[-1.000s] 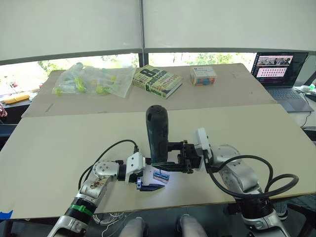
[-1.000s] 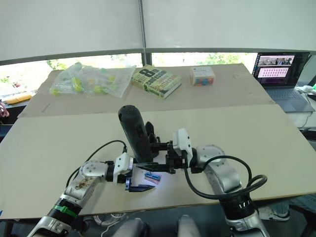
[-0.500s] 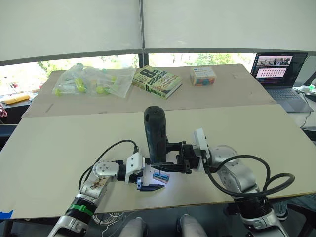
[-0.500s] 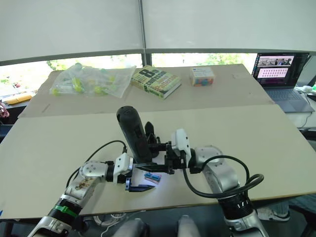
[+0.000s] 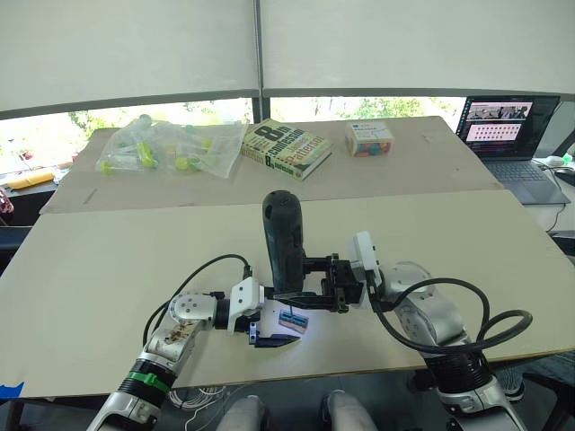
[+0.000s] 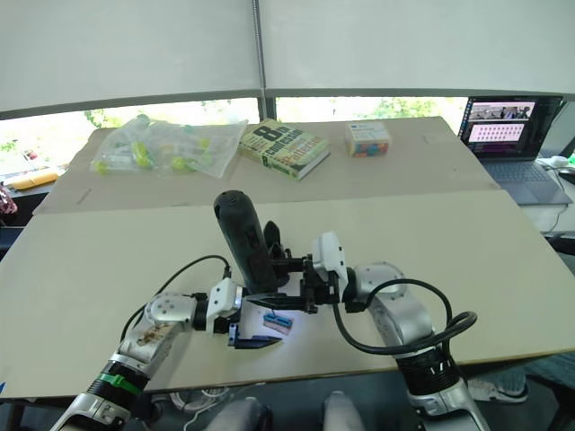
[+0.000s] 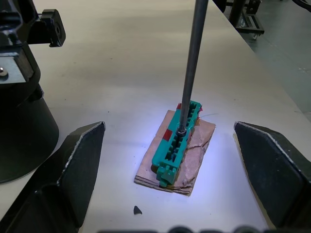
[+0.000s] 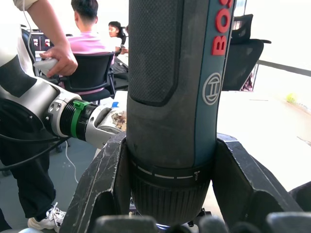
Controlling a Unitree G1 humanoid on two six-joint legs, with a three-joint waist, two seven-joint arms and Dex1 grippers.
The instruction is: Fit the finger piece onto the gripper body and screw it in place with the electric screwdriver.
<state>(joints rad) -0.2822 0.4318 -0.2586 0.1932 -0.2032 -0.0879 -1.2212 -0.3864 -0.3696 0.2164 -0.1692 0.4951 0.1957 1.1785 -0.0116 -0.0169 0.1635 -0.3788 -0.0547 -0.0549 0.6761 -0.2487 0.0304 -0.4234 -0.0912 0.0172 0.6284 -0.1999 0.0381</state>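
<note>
My right gripper (image 5: 304, 285) is shut on the electric screwdriver (image 5: 284, 238), a thick black cylinder held upright with red lettering on its side (image 8: 175, 97). Its thin metal bit (image 7: 192, 63) points down and its tip rests in a small green block (image 7: 177, 141) lying on a tan scrap. My left gripper (image 7: 168, 127) is open, one finger on each side of that block without touching it. The gripper body (image 6: 270, 244), black and chunky with a pointed finger, stands just behind the screwdriver; its rounded base (image 7: 19, 121) is beside my left gripper. The finger piece is out of view.
At the back of the table lie a plastic bag of yellow-green items (image 5: 162, 144), a book (image 5: 286, 148) and a small box (image 5: 369, 138). A laptop (image 5: 508, 130) is at the far right. The table's front edge (image 5: 359, 364) is close. People are behind in the right wrist view.
The screwdriver's top has leaned very slightly to the left. Both grippers and the green block stay where they were.
</note>
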